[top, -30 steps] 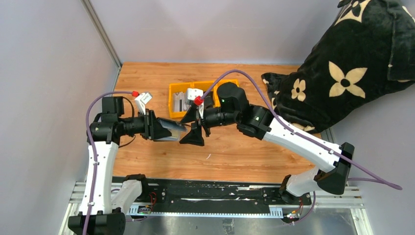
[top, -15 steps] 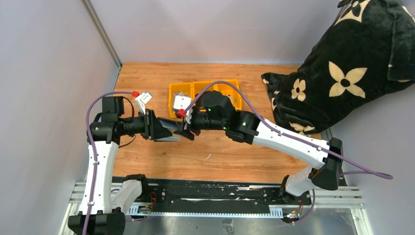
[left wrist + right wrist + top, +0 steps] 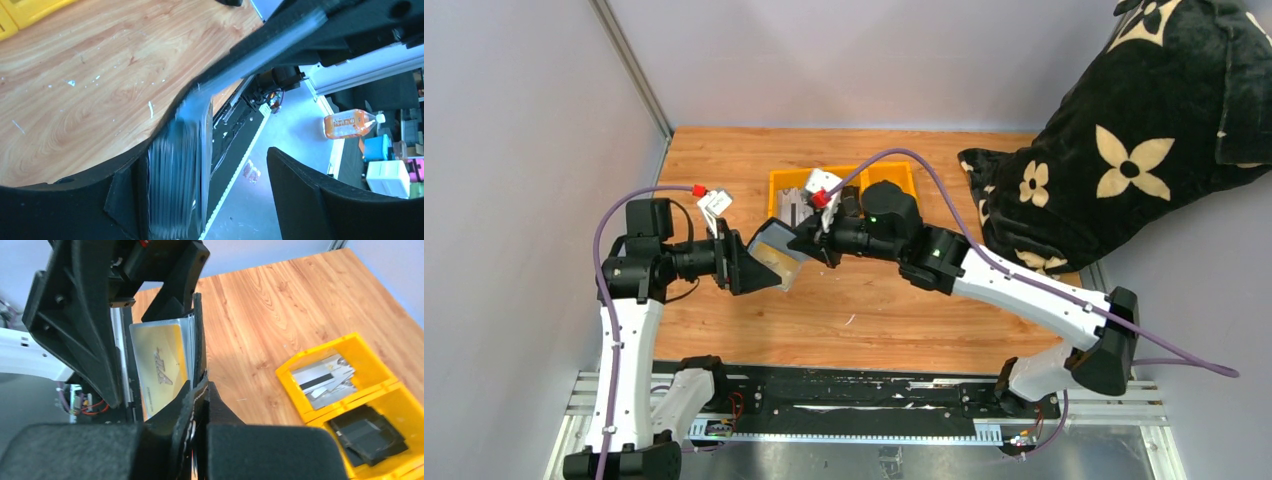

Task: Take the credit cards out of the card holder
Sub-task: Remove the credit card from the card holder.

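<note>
The black card holder (image 3: 771, 243) hangs above the table between both grippers, tilted and spread open. My right gripper (image 3: 810, 244) is shut on the edge of its black cover (image 3: 198, 335). A tan-gold credit card (image 3: 162, 367) shows inside it, with silvery card edges behind. In the left wrist view the stack of credit cards (image 3: 177, 170) rests edge-on against one finger. My left gripper (image 3: 220, 165) is open, its other finger (image 3: 300, 195) well apart from the stack.
A yellow three-compartment tray (image 3: 894, 172) stands just behind the grippers. One compartment holds silvery cards (image 3: 322, 380), another a flat black thing (image 3: 367, 432). A black flowered cushion (image 3: 1124, 150) fills the table's right side, and a wall runs along the left.
My right gripper moved toward the back and shut on the holder's cover. My left gripper opened. The holder has tipped up, with its gold card now showing.
</note>
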Motion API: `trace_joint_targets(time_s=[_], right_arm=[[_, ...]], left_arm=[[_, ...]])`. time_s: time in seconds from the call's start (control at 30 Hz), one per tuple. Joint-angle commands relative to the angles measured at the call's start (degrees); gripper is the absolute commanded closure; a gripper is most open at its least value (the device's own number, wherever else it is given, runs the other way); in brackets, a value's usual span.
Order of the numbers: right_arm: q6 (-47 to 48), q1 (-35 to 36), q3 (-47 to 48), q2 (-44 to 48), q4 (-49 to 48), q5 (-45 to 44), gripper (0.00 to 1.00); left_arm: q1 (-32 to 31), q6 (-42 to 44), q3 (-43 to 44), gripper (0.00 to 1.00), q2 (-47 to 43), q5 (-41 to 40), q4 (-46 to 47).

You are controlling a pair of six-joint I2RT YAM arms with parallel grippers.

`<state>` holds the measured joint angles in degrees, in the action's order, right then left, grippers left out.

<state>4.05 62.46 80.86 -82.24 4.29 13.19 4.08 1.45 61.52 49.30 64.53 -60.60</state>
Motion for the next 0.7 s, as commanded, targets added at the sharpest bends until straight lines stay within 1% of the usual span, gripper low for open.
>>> trace_joint_targets(time_s=[0.0, 0.13, 0.23, 0.33, 0.43, 0.5, 0.53, 0.57, 0.6, 0.67], right_arm=[[-16.16, -2.48, -7.39, 7.68, -18.86, 2.6, 1.0], [-26.7, -2.6, -15.09, 11.26, -29.99, -0.23, 1.0], [-33.24, -2.52, -20.37, 12.8, -38.42, -2.64, 1.0], [-36.13, -2.36, -22.78, 12.9, -43.11, -4.14, 1.0], [-36.93, -2.34, -23.28, 13.05, -44.85, -6.47, 1.0], [-38.11, -2.34, -24.01, 12.95, -48.11, -8.56, 1.0], [-38.94, -2.32, -24.26, 12.71, -49.48, -9.44, 1.0], [-40.11, -2.34, -24.59, 12.45, -50.82, -10.34, 1.0], [-40.86, -2.34, -24.94, 12.17, -52.24, -11.18, 1.0], [-43.57, -2.34, -25.85, 11.55, -55.26, -12.77, 1.0]], left_arm=[[0.38, 2.06, 2.71, 0.2, -1.28, 4.33, 0.02], [0.6, 1.85, 3.54, 0.21, -1.63, 4.23, 0.44], [1.06, -0.66, 3.02, 0.24, -2.31, 3.93, 2.41], [1.2, -6.07, 2.7, 0.31, -3.43, 3.32, 5.88], [1.2, -11.73, 2.55, 0.34, -4.85, 2.04, 10.12], [1.19, -16.38, 1.4, 0.35, -6.59, 1.39, 15.29], [1.2, -19.92, 0.32, 0.36, -7.47, 1.0, 19.02], [1.2, -25.59, -1.5, 0.36, -8.65, 0.5, 23.36], [1.2, -29.13, -3.81, 0.38, -10.04, 0.06, 29.83], [1.2, -41.54, -9.12, 0.41, -13.24, -1.62, 43.21]])
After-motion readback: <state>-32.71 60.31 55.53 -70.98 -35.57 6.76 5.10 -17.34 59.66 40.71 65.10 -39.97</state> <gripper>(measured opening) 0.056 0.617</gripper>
